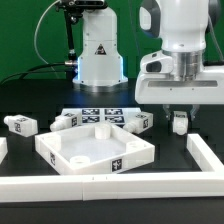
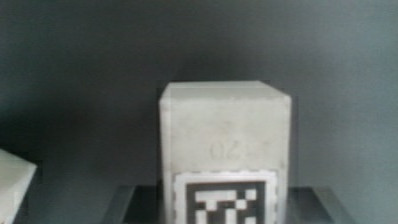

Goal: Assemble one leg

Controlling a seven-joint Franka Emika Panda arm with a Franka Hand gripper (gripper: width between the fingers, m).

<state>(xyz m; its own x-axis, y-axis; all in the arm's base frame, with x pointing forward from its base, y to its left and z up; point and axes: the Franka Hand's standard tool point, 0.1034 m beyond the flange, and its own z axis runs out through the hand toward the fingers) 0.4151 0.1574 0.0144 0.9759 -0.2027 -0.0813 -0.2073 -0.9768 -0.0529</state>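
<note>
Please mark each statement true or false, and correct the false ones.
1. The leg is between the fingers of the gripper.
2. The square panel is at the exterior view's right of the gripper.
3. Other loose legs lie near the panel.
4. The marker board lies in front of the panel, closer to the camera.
1. True. The leg sits between the fingers of the gripper; the wrist view shows it centred there.
2. False. The square panel lies at the exterior view's left of the gripper.
3. True. Other loose legs lie close to the panel's far side.
4. False. The marker board lies behind the panel, toward the robot's base.
</note>
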